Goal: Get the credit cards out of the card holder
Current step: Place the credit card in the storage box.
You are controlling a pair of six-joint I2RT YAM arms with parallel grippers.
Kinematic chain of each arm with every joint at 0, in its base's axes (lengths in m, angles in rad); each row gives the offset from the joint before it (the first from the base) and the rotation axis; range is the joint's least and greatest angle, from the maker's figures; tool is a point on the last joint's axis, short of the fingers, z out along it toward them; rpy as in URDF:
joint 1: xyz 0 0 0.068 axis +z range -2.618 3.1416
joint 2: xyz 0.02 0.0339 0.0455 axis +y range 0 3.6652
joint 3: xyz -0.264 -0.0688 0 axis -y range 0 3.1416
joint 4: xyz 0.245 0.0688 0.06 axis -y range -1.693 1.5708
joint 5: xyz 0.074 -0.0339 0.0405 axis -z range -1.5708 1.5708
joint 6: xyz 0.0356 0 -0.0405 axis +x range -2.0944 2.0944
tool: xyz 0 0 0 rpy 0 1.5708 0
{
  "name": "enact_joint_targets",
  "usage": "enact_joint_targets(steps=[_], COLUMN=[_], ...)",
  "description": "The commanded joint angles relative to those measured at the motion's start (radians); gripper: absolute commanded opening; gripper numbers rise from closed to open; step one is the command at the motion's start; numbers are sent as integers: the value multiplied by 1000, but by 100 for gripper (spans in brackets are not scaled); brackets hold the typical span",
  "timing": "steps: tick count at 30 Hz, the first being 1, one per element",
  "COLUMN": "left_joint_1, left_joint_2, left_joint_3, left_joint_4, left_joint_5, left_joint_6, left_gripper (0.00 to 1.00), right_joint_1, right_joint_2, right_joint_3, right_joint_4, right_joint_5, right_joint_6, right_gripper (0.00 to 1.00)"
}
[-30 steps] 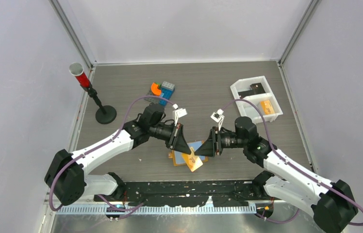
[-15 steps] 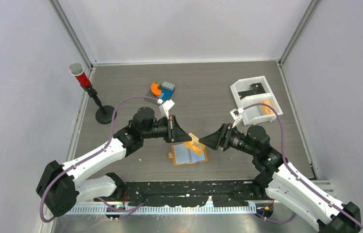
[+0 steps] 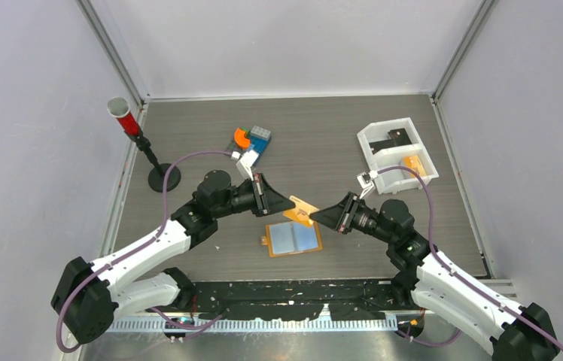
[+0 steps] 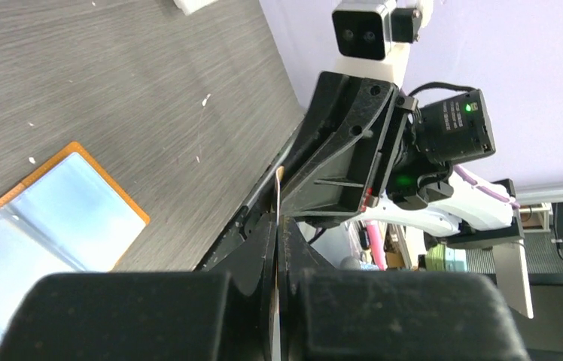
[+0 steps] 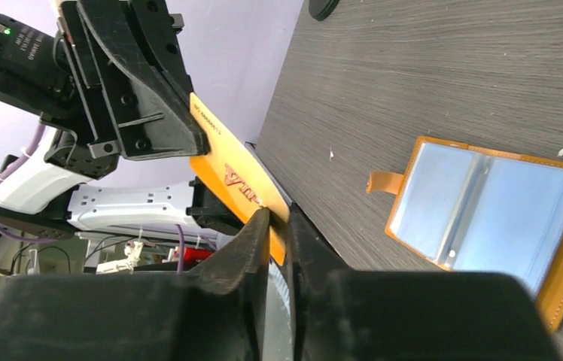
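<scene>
Thin card (image 4: 278,192) edge-on in left gripper (image 4: 278,229)

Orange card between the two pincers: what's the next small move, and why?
Probably open the left pincer and let go. The orange card is held off the table with both pincers clamped on it, and the card holder lies open nearby. Releasing would leave the right pincer free to carry it to the white tray.
</scene>
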Motion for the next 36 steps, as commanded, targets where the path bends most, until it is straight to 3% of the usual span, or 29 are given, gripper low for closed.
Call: enact_joint_targets(steps=[1,3,5,12,16,26,33,36], left_joint_1=[-4,-4,-4,-4,-4,-4,-4,-4], left_joint_2=[-36,-34,-33,-73,-105,-116,-69,-60], left_joint_3=[-13,-16,-20,-20,-8,133,226,228], left_joint_4=[97,91,85,-21,-111,-466,-735,-777], left_joint_5=[-20,-23,-27,-75,-88,-109,-104,-93], left_joint_6=[-25,-19,-15,52,117,366,559,599], left_gripper=[0,3,14,65,97,99,99,99], right_joint_1=[2,2,1,-11,-67,-324,-590,-724], right_joint_2=[-2,-3,2,16,11,83,196,253], right_joint_3=[-15,-21,-22,16,92,271,337,365], right_joint_4=[140,169,198,156,7,-247,-350,-408], right_joint_5=[-18,-23,-30,-26,-33,-116,-123,-102], right_joint_6=[43,49,56,20,-72,-258,-348,-397], right_gripper=[11,6,5,5,5,5,5,5])
